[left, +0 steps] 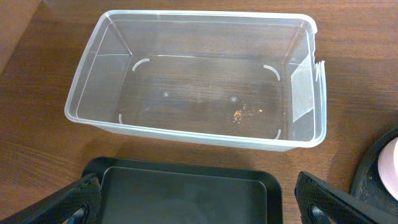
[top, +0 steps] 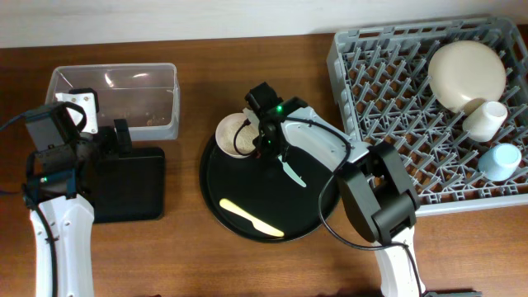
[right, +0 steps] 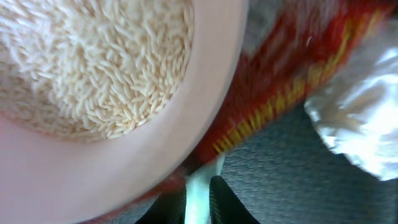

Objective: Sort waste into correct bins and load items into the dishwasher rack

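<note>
at the far left the left gripper (left: 198,202) hangs with its jaws wide apart and nothing in them, above the shallow black tray (top: 132,194), with the clear tub (left: 186,134) just beyond it holding only a few crumbs. so no waste looks sorted yet: the rice grains (right: 93,62) lie in the pink-rimmed bowl (top: 221,136) on the round black tray (top: 247,186), and the red wrapper (right: 292,81) and white paper wad (right: 354,118) sit tucked against the bowl. beside the bowl, the right gripper (right: 198,193) is drawn in narrow on a thin pale-green strip, which i take to be the handle end of the mint-green knife (top: 294,174). the step in hand looks like picking up that knife. the next move calls for a lift clear of the bowl and wrapper, then a carry right to the dishwasher rack (top: 388,99). the yellow knife (top: 252,216) waits lower on the round tray. the cream plate (top: 466,74), white cup (top: 487,120) and light-blue cup (top: 502,159) already sit in the rack.
</note>
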Available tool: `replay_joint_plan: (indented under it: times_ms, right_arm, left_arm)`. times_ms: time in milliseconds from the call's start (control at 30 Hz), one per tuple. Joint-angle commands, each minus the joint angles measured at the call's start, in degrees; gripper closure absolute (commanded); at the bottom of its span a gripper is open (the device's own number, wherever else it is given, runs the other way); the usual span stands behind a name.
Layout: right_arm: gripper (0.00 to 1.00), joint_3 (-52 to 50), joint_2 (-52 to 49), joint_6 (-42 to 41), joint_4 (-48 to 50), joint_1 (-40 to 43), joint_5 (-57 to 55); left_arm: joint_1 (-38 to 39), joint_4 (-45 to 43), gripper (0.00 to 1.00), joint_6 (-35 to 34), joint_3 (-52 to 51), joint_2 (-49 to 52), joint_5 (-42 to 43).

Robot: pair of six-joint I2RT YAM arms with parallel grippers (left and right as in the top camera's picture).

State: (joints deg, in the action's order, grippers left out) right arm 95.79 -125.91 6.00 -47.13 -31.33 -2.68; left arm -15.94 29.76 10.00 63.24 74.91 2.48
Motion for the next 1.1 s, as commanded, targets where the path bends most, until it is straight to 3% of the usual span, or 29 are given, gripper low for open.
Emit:
replay_joint_plan:
  times_ms: [0, 200, 333, 1067]
  right_arm:
    - [0.82, 1.0, 2.0, -0.4, -0.2, 0.0, -5.0]
    - [0.82, 1.0, 2.8, -0.5, -0.2, 0.3, -5.5]
    - [0.57, 0.9, 2.7, -0.4, -0.9, 0.4, 1.2]
    - [0.56, 0.7, -0.2, -2.0, -0.5, 3.6, 1.6]
  left_arm:
    - [-0.3, -0.1, 0.01, -0.7, 1.2, 0.1, -0.4]
    - [-0.3, -0.1, 0.01, -0.7, 1.2, 0.1, -0.4]
    - [-0.3, -0.1, 0.01, -0.7, 1.2, 0.1, -0.4]
    - [-0.3, -0.1, 0.01, -0.7, 1.2, 0.1, -0.4]
